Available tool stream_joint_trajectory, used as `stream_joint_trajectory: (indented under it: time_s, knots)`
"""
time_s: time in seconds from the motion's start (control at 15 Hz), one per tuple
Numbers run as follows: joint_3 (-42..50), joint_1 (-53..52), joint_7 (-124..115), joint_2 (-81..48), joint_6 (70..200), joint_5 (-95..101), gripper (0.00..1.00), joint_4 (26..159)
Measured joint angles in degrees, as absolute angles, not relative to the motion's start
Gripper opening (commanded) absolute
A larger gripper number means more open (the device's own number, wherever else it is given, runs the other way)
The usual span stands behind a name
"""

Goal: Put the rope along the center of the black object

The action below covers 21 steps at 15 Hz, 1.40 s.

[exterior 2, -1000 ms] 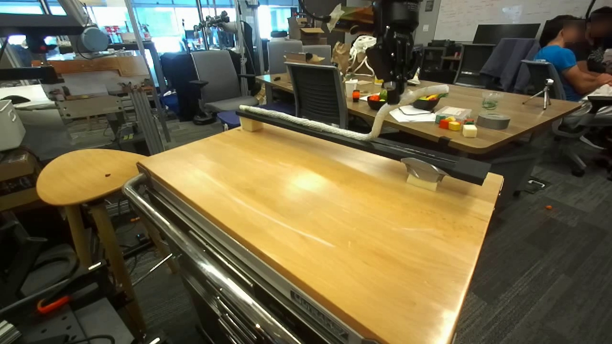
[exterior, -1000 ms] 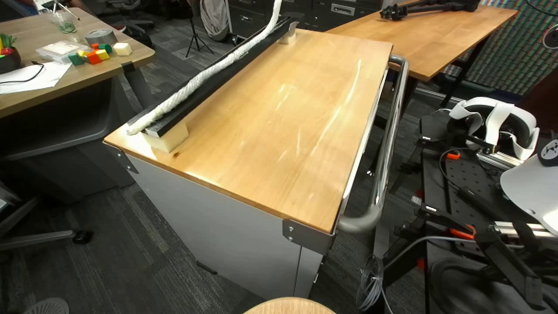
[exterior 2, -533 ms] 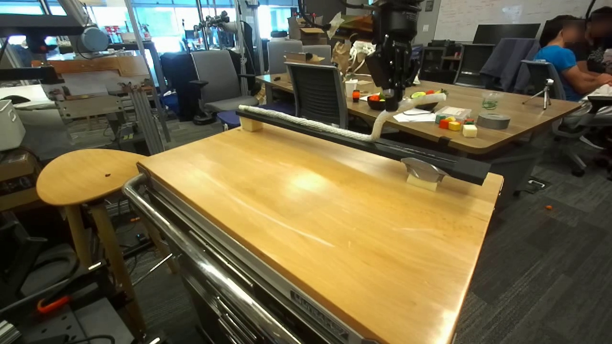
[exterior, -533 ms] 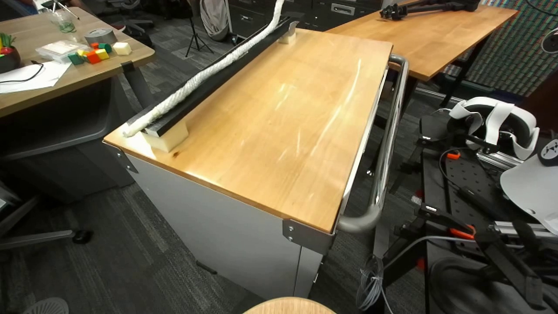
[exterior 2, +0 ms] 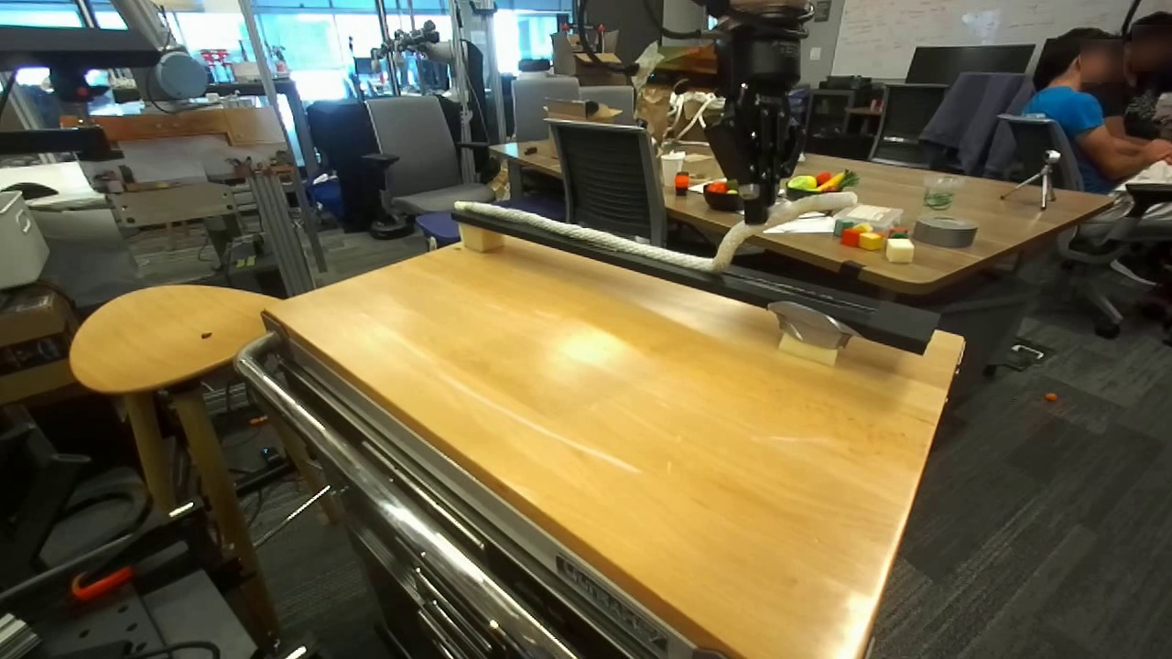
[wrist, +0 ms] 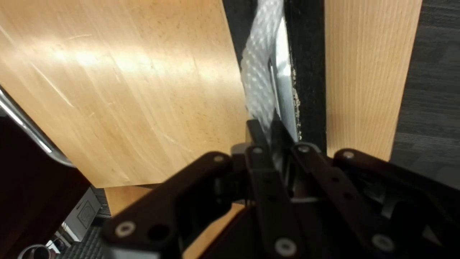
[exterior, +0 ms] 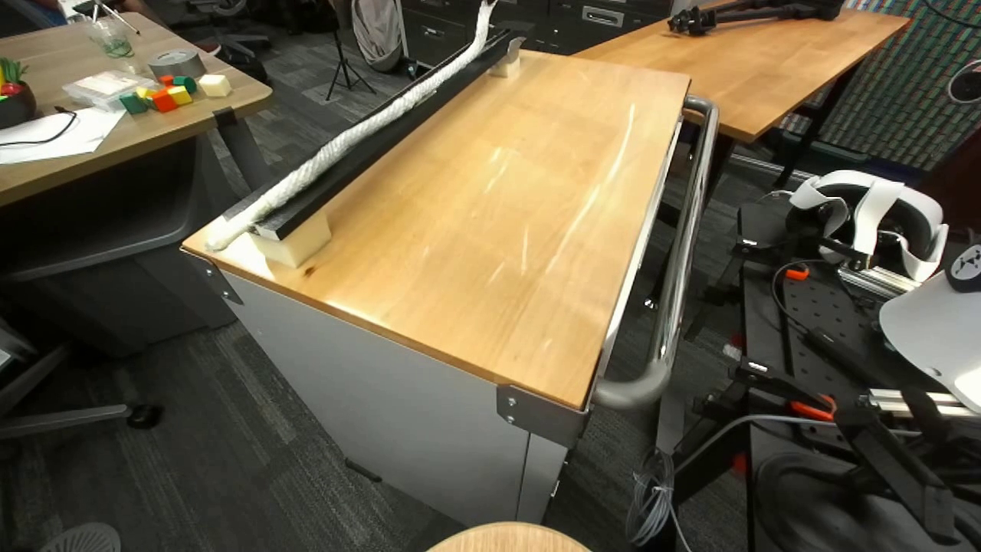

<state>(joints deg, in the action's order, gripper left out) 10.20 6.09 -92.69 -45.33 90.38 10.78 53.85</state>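
Gripper (wrist: pixel 265 123) sits lower vs. a sec ago, jaws clamped on white braided rope (wrist: pixel 259 79); free end sticks out past fingers (wrist: pixel 256 131), above black channel rail (wrist: pixel 311 82). Rest lies along rail, itself on cream blocks (exterior: pixel 306 241) atop wooden worktop (exterior 2: pixel 549 394); desk (exterior 2: pixel 1016 224) w/ tape roll (exterior 2: pixel 945 232) beyond.

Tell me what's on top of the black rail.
The white rope lies along part of the black rail, then angles up into the gripper. Beside it, the wrist view shows a silvery strip. Whatever lies directly under the rope is covered.
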Motion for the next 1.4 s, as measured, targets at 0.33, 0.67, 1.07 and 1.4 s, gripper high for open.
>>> stream_joint_trajectory:
  time_s: [0.33, 0.67, 1.07, 1.4]
  knots:
    - [10.1, 7.0, -92.7, -47.1, 97.1, 9.8, 0.02, 53.8]
    - [9.9, 8.7, -92.7, -48.3, 99.7, 7.8, 0.02, 53.9]
    - [9.7, 10.2, -92.7, -48.6, 100.5, 6.0, 0.02, 53.9]
    - [9.7, 10.5, -92.7, -48.6, 100.5, 5.3, 0.02, 54.0]
